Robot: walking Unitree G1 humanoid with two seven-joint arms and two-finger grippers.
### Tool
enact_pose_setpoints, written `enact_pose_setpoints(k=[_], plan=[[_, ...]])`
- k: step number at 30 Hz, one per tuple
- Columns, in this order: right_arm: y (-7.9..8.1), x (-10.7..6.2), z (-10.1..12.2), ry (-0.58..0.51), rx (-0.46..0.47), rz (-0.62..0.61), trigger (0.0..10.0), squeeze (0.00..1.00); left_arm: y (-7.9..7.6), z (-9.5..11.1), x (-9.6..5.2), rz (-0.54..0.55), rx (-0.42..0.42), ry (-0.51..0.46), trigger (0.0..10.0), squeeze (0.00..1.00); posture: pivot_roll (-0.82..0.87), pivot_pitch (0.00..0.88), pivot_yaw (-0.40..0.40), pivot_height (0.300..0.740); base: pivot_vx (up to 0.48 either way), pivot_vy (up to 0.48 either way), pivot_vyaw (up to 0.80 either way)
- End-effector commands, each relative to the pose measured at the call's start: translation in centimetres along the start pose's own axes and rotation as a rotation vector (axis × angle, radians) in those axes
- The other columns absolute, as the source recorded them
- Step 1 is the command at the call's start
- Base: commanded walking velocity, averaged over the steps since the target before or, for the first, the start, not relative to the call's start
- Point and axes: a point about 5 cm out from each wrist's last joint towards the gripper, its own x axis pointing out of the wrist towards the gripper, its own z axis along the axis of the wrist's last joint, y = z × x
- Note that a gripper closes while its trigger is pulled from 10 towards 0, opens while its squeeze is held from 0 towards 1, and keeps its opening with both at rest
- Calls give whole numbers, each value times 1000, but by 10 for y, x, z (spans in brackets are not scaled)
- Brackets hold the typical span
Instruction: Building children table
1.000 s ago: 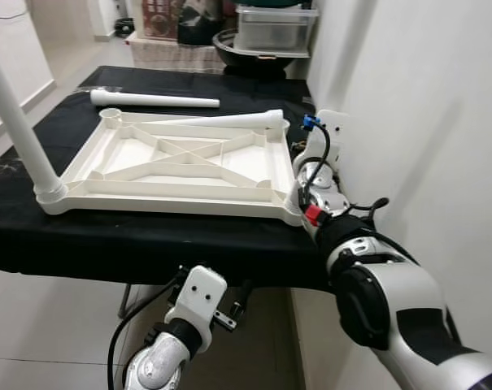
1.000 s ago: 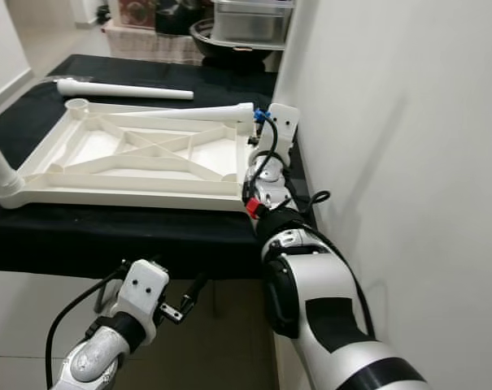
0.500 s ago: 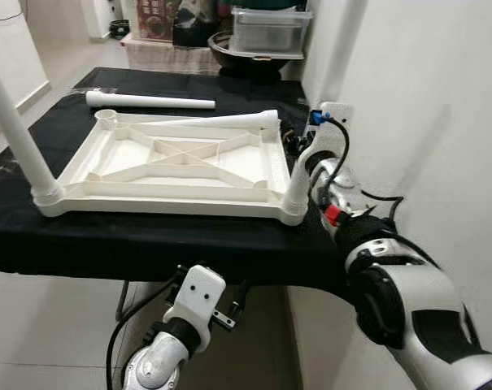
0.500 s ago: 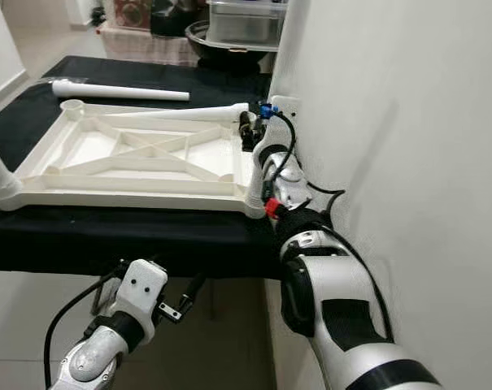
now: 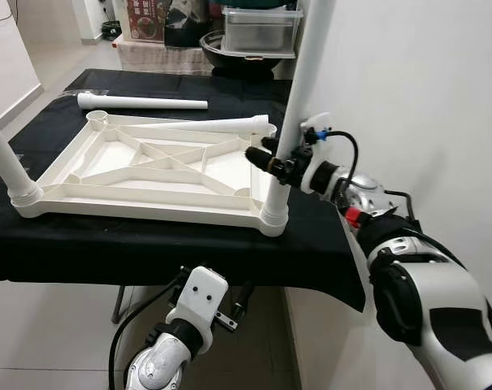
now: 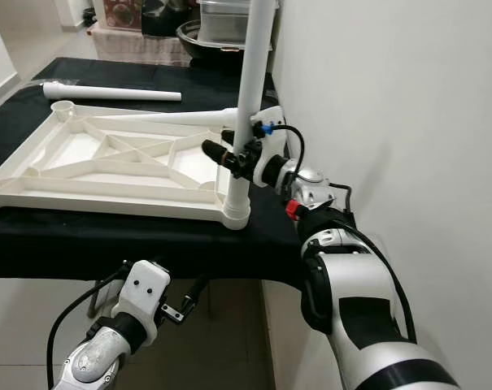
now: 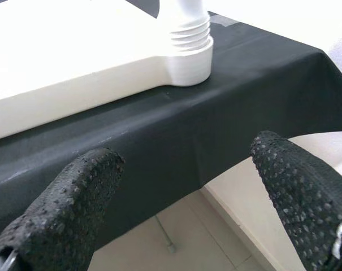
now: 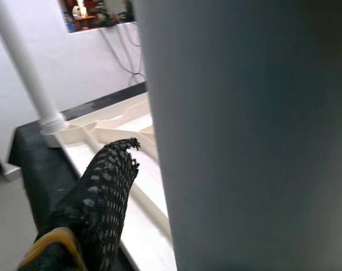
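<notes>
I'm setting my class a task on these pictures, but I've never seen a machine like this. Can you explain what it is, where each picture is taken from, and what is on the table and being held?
This is a humanoid robot with two silver arms, each ending in a gripper of two black fingers. The two wide pictures come from the cameras in its head, looking down; the two close-ups come from cameras on its wrists.

On the black-covered table lies a white children's tabletop, upside down. Two legs stand in its near corners. The right gripper is open around the near-right leg. A third leg leans across the tabletop's far edge, and a fourth leg lies on the cloth behind. The left gripper hangs open in front of the table edge.
</notes>
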Motion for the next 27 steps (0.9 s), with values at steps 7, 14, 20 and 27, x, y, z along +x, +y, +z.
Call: enact_pose_setpoints(k=[7, 14, 20, 27], plan=[[8, 15, -4, -16, -20, -96, 0, 0, -3, -5, -3, -8, 5, 20, 10000, 0, 102, 78, -94, 740, 0, 0, 0], [3, 15, -15, -8, -7, -290, 0, 0, -2, -4, -2, -6, 5, 19, 10000, 0, 99, 86, -93, 740, 0, 0, 0], [-13, 3, -28, 72, -24, -671, 0, 0, -2, -5, -2, -8, 5, 21, 10000, 0, 97, 85, -92, 740, 0, 0, 0], [-24, -15, -27, 30, 32, -1248, 0, 0, -2, -4, -1, -10, 8, 23, 10000, 0, 96, 93, -95, 740, 0, 0, 0]])
